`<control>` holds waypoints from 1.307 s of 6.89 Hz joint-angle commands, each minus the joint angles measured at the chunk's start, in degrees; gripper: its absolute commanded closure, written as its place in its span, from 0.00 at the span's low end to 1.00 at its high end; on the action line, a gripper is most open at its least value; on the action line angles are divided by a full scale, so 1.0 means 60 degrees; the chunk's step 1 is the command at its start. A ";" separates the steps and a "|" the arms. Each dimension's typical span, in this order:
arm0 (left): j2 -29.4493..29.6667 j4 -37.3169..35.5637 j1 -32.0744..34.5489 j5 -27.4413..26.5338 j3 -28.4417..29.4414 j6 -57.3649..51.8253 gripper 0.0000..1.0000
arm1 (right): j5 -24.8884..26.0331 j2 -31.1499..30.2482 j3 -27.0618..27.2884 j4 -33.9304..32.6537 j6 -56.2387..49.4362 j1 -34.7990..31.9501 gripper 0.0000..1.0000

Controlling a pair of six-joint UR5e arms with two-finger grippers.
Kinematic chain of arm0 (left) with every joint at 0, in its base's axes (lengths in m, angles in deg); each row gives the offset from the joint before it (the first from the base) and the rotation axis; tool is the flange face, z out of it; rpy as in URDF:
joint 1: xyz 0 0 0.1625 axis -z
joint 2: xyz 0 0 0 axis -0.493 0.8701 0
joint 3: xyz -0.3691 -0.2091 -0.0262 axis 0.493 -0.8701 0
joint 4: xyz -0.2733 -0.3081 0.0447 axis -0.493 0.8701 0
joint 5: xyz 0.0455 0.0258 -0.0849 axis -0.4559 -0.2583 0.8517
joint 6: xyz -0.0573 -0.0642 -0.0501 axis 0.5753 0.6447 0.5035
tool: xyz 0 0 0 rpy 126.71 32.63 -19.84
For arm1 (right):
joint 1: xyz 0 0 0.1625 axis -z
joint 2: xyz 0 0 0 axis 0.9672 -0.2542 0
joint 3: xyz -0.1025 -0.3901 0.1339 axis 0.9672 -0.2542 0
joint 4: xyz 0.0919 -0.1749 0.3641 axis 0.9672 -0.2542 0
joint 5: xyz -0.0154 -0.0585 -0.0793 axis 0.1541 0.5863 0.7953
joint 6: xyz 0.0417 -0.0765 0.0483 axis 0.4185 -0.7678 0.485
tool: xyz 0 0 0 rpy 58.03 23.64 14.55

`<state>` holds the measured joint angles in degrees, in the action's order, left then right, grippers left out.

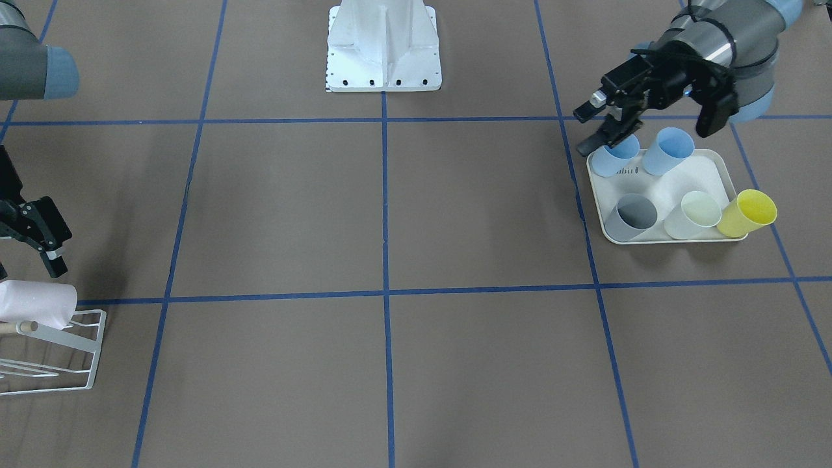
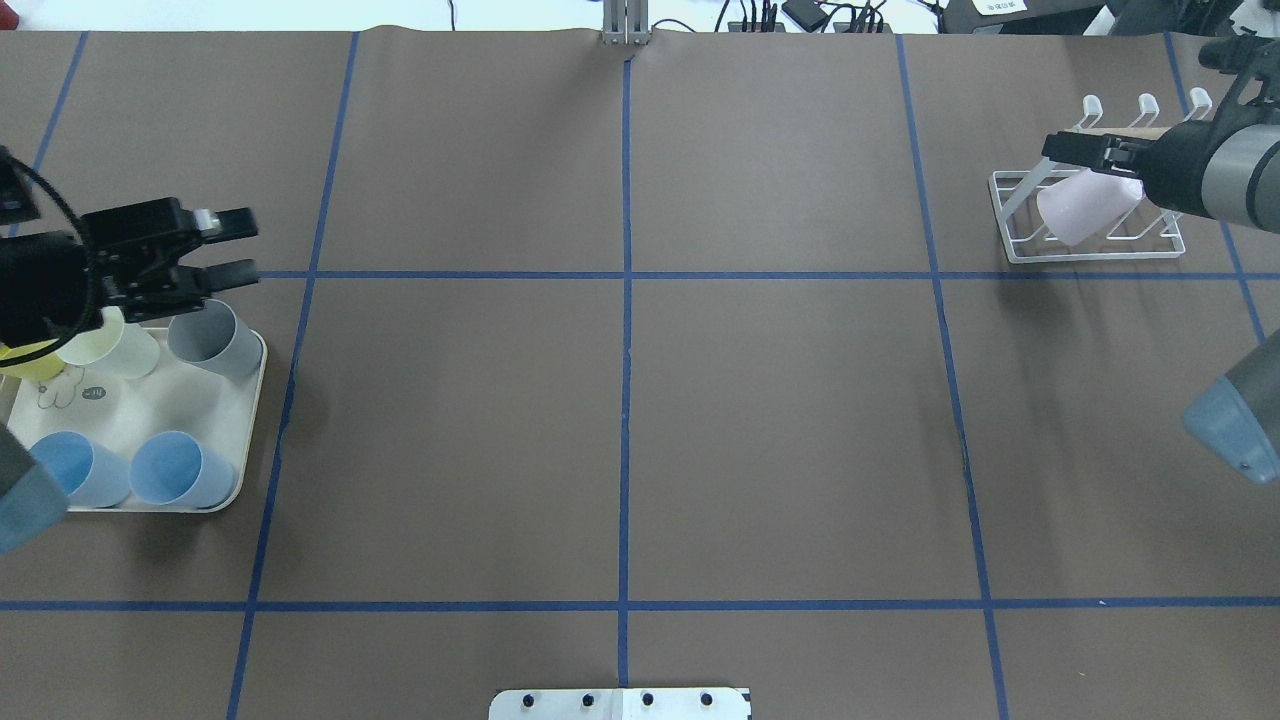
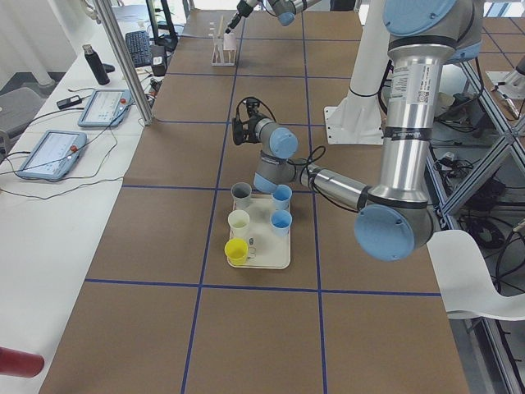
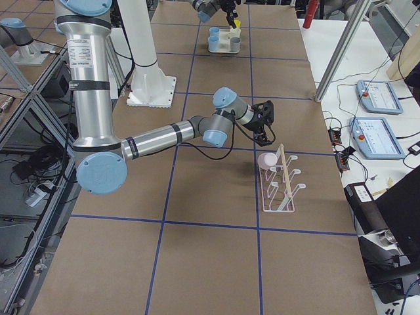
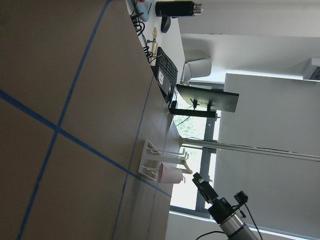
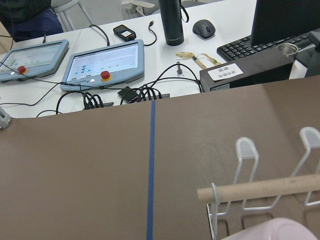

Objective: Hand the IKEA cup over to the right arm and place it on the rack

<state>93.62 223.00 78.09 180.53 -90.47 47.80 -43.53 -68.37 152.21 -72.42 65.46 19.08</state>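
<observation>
Pink cup [image 6: 272, 232] fills the bottom edge of the right wrist view, just under the wooden rod [image 6: 260, 189] of the rack [image 2: 1010, 250]. It hangs tilted on a prong at the rack's end toward the worktop's middle, and nothing grips it. The right tool [image 2: 1068, 150] hovers just above it, fingers spread and empty. The left tool [image 2: 232, 246] is also spread and holds nothing. It is raised by the edge of the cream tray [image 2: 255, 400] nearest the worktop's middle, near the grey cup [image 2: 215, 338]. Also on the tray are a pale cream cup [image 2: 115, 350], a yellow cup [image 1: 751, 211] at one corner, and two blue cups [image 2: 175, 468] side by side along the edge nearest the robot. Rack and tray sit well apart at opposite ends of the brown worktop [image 2: 620, 420].
</observation>
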 commanded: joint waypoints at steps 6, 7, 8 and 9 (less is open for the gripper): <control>-0.1816 -0.6284 0.2803 0.0494 0.1447 -1.1568 0.00 | 0.0084 -0.0017 0.0422 0.0014 0.0250 0.1015 0.00; -0.1627 -0.6475 0.3081 0.2207 0.2075 -1.1707 0.00 | 0.0099 -0.0002 0.0423 0.0014 0.0250 0.1045 0.00; -0.1639 -0.6564 0.3505 0.2993 0.2168 -1.1708 0.00 | 0.0201 0.0012 0.0466 0.0014 0.0250 0.1045 0.00; -0.1625 -0.6884 0.3494 0.3059 0.2256 -1.1650 0.01 | 0.0231 -0.0002 0.0554 0.0014 0.0250 0.1031 0.00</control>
<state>83.66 183.66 98.09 195.98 -78.03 -22.02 -42.49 -68.36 155.02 -72.34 66.96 25.26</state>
